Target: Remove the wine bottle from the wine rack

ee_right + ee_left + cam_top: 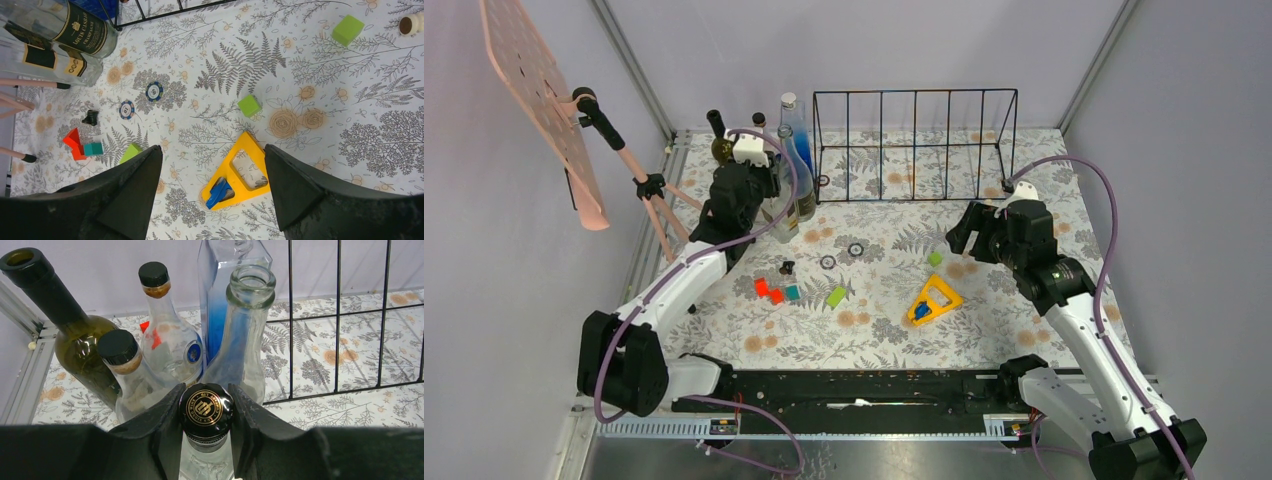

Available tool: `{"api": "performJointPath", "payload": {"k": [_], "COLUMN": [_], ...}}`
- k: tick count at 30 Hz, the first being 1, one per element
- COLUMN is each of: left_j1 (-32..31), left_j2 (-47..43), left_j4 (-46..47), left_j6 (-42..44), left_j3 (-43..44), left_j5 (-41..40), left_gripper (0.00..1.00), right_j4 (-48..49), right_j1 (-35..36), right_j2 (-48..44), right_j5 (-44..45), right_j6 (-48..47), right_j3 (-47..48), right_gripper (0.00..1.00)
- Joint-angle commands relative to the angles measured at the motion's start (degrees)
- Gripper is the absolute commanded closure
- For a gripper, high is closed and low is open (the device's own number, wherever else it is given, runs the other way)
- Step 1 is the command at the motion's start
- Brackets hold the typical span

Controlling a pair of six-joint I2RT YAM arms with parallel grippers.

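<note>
My left gripper (206,410) is shut on the black, gold-printed cap of a clear wine bottle (206,412). In the top view this wine bottle (781,215) stands upright in a cluster of bottles just left of the wine rack (914,92), outside its frame. The rack is a black wire frame at the back of the table, and its bars (338,315) show nothing in the bays. The left gripper (764,188) reaches in from the left. My right gripper (961,236) hangs open over the mat right of centre, with nothing between its fingers (135,185).
Around the held bottle stand a dark green bottle (60,325), two capped clear bottles (167,335), a blue bottle (220,295) and an open-necked one (245,330). On the mat lie a yellow triangle (934,300), green blocks (836,296), a red block (768,290) and chips (827,262). A pink pegboard (539,90) stands far left.
</note>
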Motion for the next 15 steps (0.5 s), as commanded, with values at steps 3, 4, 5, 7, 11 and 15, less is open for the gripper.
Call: {"api": "performJointPath", "payload": {"k": [3, 4, 5, 7, 11, 15], "left_j1": [0.48, 0.48, 0.48, 0.48, 0.48, 0.48], "left_j2": [-0.61, -0.84, -1.1, -1.71, -3.11, -5.19], "left_j4": [12.95, 12.49, 12.14, 10.85, 7.01, -0.22], "left_j6": [1.16, 1.04, 0.92, 0.81, 0.53, -0.84], "left_j3": [2.13, 2.09, 2.05, 2.04, 3.05, 5.19], "left_j5": [-0.35, -0.68, -1.25, -2.47, -4.14, -6.68], "left_gripper": [0.65, 0.56, 0.48, 0.38, 0.25, 0.13], "right_j4": [2.53, 2.47, 2.45, 2.06, 0.95, 0.37], "right_j1": [-0.21, -0.22, -0.23, -0.23, -0.17, -0.22], "right_j2": [-0.43, -0.52, -0.51, -0.46, 0.17, 0.49], "right_j5": [-1.14, -0.55, -0.03, 0.39, 3.04, 5.1], "right_j6": [-1.14, -1.04, -1.03, -0.88, -0.77, 0.2], "right_j3": [-0.18, -0.25, -0.21, -0.1, 0.61, 1.13], "right_gripper": [0.16, 0.16, 0.15, 0.14, 0.08, 0.04]}}
